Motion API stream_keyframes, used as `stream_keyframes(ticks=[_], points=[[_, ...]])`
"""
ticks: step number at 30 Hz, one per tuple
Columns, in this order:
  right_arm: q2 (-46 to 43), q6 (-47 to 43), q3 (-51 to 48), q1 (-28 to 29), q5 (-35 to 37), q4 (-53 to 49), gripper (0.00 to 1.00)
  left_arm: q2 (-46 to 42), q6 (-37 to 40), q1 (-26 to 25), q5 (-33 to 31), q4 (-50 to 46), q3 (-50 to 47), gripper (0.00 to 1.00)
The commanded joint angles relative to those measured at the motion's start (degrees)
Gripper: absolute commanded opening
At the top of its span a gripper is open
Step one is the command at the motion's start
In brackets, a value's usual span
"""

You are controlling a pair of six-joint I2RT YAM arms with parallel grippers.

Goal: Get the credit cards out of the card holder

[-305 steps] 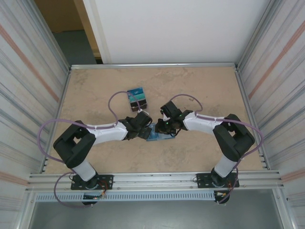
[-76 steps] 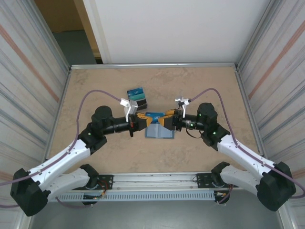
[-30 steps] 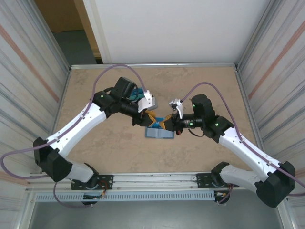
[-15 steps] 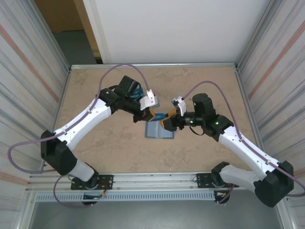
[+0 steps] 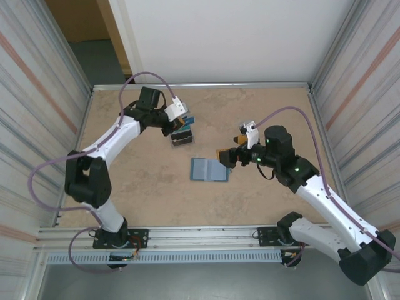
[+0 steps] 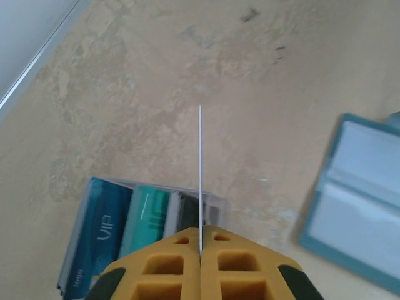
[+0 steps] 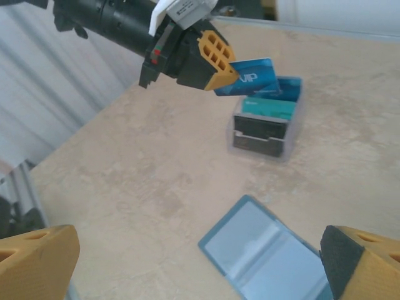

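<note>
L tool (image 6: 201, 242) pinching blue card (image 7: 255, 75) over pile (image 7: 265, 124); R tool (image 5: 224, 156) spread by holder (image 5: 209, 169).

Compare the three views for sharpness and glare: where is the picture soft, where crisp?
Top external: even light, no glare, the card holder crisp. Left wrist: the held card is a sharp thin line edge-on, the card holder soft at the right. Right wrist: the right gripper's fingertips blur in the near corners, while the left gripper is fairly sharp.
</note>
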Motion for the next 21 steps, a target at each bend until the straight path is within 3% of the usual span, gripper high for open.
stream_keyframes(ticks=[1,12,21], points=[[-1.48,2.48,-0.41,-0.59,6.36,-2.39,0.99,3.25,3.69,1.42,-0.34,2.44,3.81,0.00],[-4.03,5.73,-0.98,-0.57,11.33,-5.07,0.99,11.41,5.76,5.71,2.72,5.30,7.31,0.00],[-4.85,7.35,-1.38,-0.55,13.59,-4.59,0.99,16.66,8.42,6.71,1.54,3.13,11.00,0.00]])
